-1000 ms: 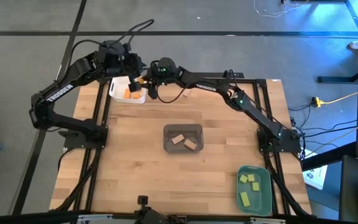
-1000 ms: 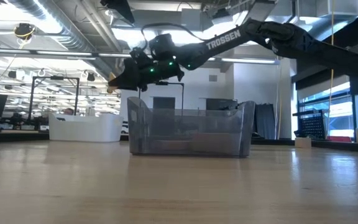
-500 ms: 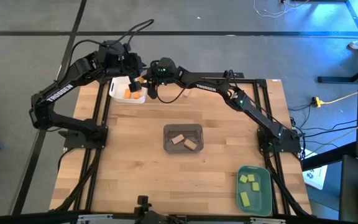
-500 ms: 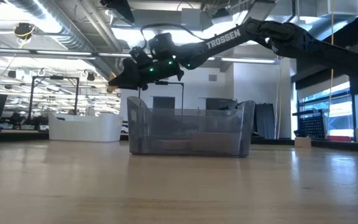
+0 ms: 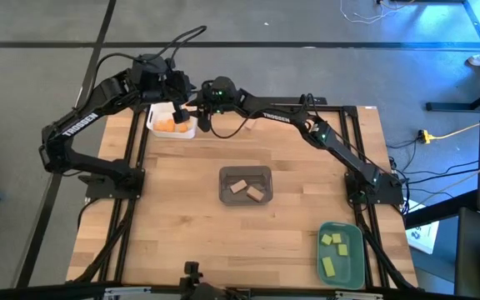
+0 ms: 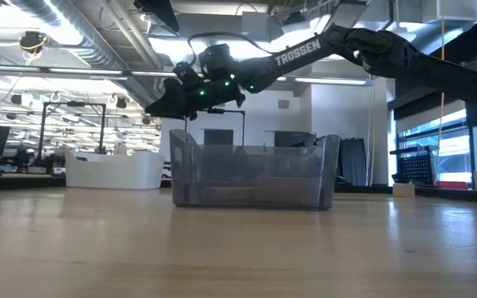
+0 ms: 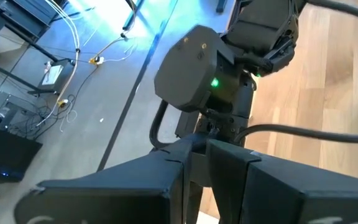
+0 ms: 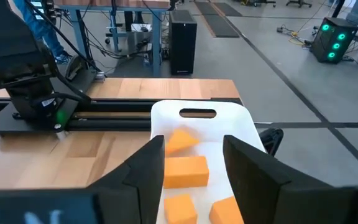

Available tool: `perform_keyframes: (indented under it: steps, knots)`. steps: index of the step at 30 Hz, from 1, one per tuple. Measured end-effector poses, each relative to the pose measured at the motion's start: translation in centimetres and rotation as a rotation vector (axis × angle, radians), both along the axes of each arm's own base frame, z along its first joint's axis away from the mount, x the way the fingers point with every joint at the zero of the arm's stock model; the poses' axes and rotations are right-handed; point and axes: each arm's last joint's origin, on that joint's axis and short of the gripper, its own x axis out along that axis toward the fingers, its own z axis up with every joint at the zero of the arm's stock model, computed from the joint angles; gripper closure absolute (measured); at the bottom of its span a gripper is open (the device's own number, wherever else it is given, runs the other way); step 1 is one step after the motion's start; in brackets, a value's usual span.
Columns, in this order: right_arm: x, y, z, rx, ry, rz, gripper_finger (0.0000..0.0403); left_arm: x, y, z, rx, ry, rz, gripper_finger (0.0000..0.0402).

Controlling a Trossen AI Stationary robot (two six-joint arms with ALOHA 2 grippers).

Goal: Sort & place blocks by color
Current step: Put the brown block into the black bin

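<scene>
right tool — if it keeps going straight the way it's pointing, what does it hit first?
Likely the orange blocks in the white tray. The open right tool points down into that tray, several blocks showing between its fingers. Depth is unclear, so contact order is a guess.

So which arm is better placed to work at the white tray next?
Right. The right pincer hangs open over the white tray, orange blocks showing between its fingers. The left pincer sits beside the tray, facing the right arm.

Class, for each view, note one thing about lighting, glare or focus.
High view: blue light spills across the floor. Low view: bright ceiling lights leave the right arm silhouetted. Right wrist view: orange blocks sharp in the white tray; fingers soft.
</scene>
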Motion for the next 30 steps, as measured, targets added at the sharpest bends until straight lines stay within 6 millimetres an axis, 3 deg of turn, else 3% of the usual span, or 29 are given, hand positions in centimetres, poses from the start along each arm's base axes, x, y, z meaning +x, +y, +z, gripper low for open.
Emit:
perform_keyframes:
  steps: [3, 8, 17, 24, 30]
  knots:
    - [-0.3, 0.1, 1.3, 0.052, 0.009, -0.002, 0.0238, 0.0, 0.0, -0.1, -0.007, 0.008, 0.000, 0.0360]
    - [-2.6, 0.9, 6.3, 0.043, 0.090, -0.025, 0.0238, -0.2, 0.0, -0.4, -0.044, 0.019, 0.059, 0.0360]
    - [-9.4, 3.2, 13.8, -0.001, 0.373, -0.216, 0.0237, -0.4, 0.0, -0.6, -0.141, -0.050, 0.182, 0.0360]
    - [-14.9, 4.2, 16.5, 0.055, 0.618, -0.539, 0.0237, 0.0, 0.3, -1.0, -0.215, -0.096, 0.229, 0.0360]
    - [-18.7, 4.1, 16.1, 0.151, 0.860, -0.781, 0.0237, 1.5, 2.1, -2.6, -0.289, -0.066, 0.266, 0.0360]
